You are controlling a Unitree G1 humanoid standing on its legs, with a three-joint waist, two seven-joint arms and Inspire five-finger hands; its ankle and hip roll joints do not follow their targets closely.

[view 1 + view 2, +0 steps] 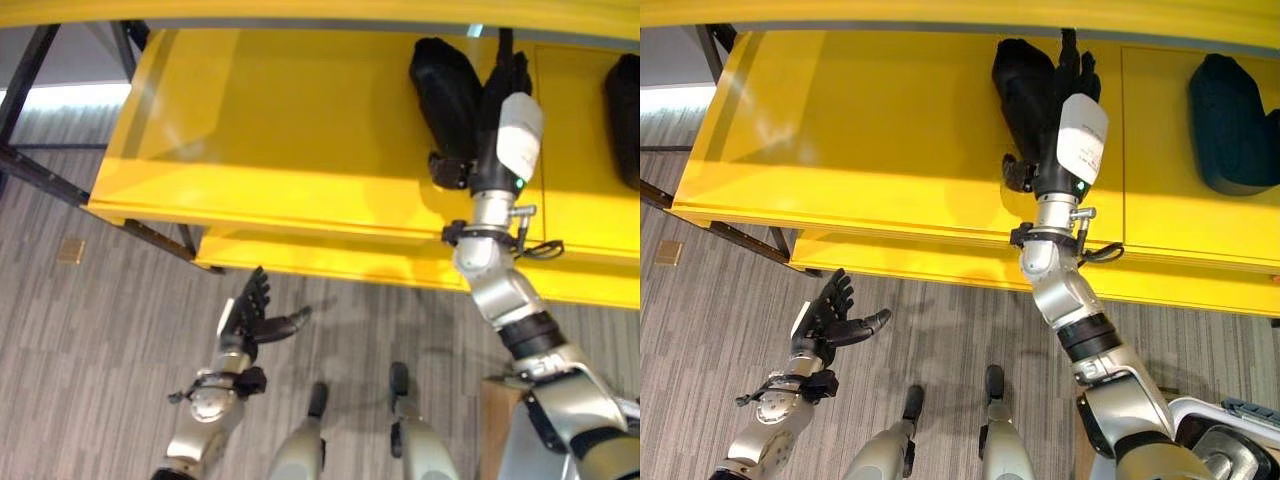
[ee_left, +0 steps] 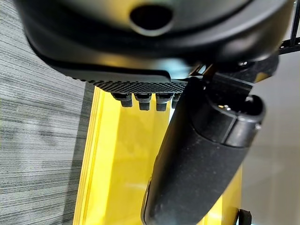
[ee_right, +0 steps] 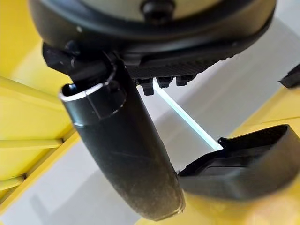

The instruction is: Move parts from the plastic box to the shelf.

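Observation:
A black moulded part (image 1: 445, 85) lies on the yellow shelf (image 1: 280, 130). My right hand (image 1: 518, 130) reaches over the shelf right beside it, fingers straight and pointing to the back, thumb by the part's near end. In the right wrist view the thumb (image 3: 126, 159) stands out straight and the part (image 3: 243, 164) lies next to its tip, not clasped. A second black part (image 1: 1230, 125) rests farther right on the shelf. My left hand (image 1: 250, 315) hangs open over the floor in front of the shelf, holding nothing.
A lower yellow shelf level (image 1: 330, 260) juts out under the top one. A dark metal frame (image 1: 30, 170) stands at the left. A small tan square (image 1: 70, 250) lies on the grey floor. A brown box corner (image 1: 495, 420) shows at the lower right.

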